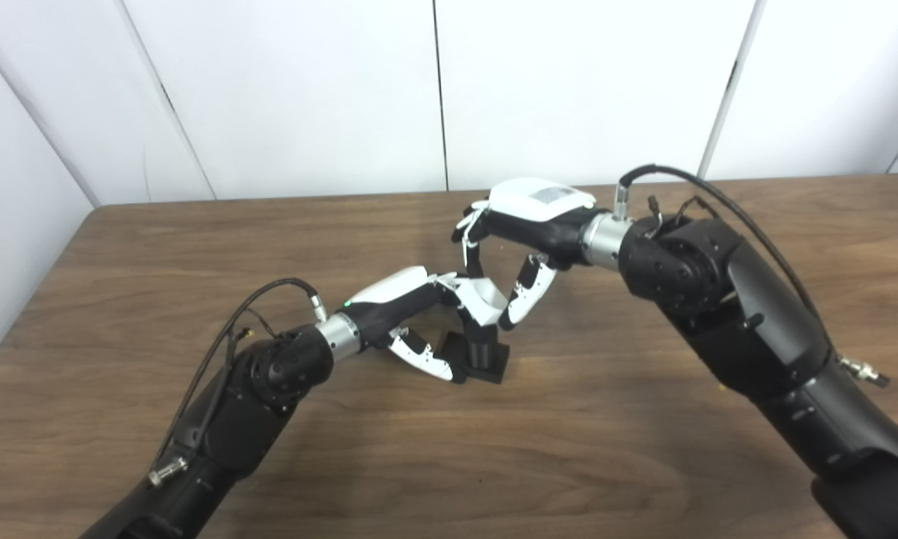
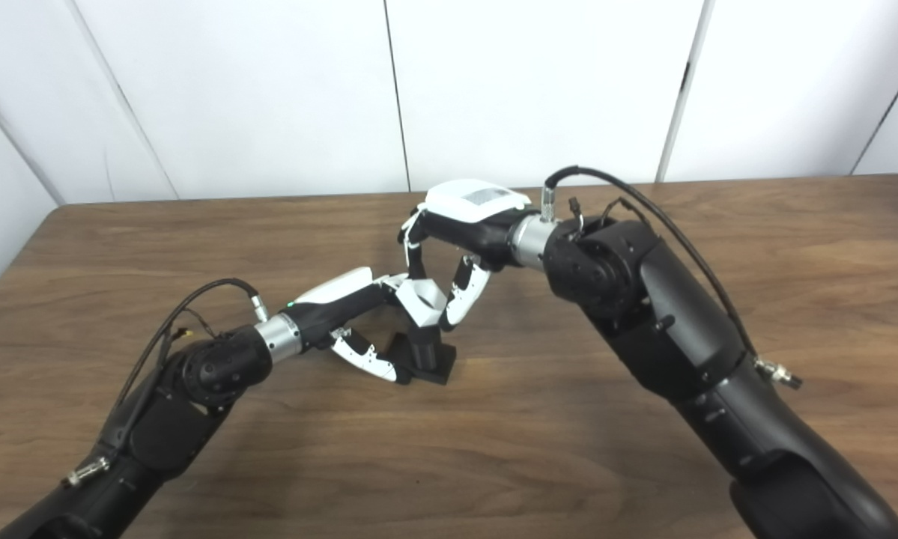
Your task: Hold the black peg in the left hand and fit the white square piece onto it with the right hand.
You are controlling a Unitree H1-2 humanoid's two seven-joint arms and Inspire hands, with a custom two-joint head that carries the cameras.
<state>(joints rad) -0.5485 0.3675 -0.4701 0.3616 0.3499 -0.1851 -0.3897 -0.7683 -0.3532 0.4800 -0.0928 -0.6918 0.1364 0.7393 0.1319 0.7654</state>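
The black peg (image 1: 484,353) stands on its square black base on the wooden table (image 1: 194,247), near the middle. My left hand (image 1: 411,311) is shut on it: the thumb touches the base's left side and the fingers reach behind the post. The white square piece (image 1: 485,299) sits tilted at the top of the peg. My right hand (image 1: 520,239) comes in from above and the right, and is shut on the white piece, with its thumb on the piece's right side and its fingers on the far side. How far the piece is seated on the post is hidden.
White wall panels (image 1: 568,82) rise just behind the table's far edge. The table's left edge (image 1: 22,307) lies close to a side wall. Both forearms cross the front half of the table, with cables looping off each wrist.
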